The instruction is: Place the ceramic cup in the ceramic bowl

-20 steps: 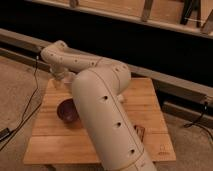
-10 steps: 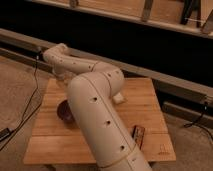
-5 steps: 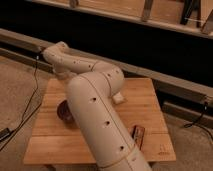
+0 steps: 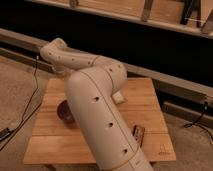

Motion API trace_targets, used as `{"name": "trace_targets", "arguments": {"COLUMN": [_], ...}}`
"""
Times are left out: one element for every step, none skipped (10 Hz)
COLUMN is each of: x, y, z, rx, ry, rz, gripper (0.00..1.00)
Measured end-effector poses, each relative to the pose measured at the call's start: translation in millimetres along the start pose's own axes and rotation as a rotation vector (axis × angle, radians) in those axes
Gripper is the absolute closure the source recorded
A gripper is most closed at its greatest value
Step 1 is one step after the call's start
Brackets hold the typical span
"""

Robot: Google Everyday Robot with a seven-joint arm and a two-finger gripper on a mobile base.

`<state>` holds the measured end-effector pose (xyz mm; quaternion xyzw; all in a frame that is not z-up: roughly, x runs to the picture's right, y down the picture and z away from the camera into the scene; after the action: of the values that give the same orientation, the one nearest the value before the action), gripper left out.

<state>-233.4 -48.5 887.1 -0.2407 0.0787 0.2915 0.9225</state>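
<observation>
The dark maroon ceramic bowl [image 4: 63, 111] sits on the left part of the wooden table [image 4: 150, 100], half hidden behind my arm. My pale arm [image 4: 95, 110] rises from the bottom edge, bends over the table's middle and reaches back left to a joint [image 4: 56, 52]. The gripper is hidden behind the arm, somewhere near the bowl. The ceramic cup is out of view.
A small dark brown block [image 4: 139, 135] lies near the table's front right, beside my arm. A black cable [image 4: 27, 107] runs over the floor at the left. A dark wall with a metal rail [image 4: 165, 82] stands behind the table.
Two seconds ago the arm covered more of the table's right front; it has shifted a little, uncovering the dark block. Over the last second it has moved a little.
</observation>
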Motion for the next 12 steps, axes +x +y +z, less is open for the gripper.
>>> {"name": "trace_targets", "arguments": {"x": [3,7,11,19,24,32,36,44,50,54,61,65], "y": [2,5,8,16,23,32,39,51,62,70,81,87], "z": [-9,-16,-23,-30,-35,-41,-45,-51,-56,-59,-65,-68], "rx": [0.022,0.043,0.060,0.083,0.096,0.109,0.117,0.121,0.122,0.121,0.120,0.118], "ry": [-0.001,-0.002,-0.005,-0.004,-0.005,-0.007,-0.011,-0.016,-0.022,-0.026,-0.034,-0.037], "rz": [-0.004,-0.011,-0.017,-0.034,-0.047,-0.062,-0.072,-0.089,-0.106,-0.120,-0.137,-0.146], "gripper": [1.00,1.00,1.00,1.00,1.00,1.00,1.00,1.00,1.00,1.00,1.00,1.00]}}
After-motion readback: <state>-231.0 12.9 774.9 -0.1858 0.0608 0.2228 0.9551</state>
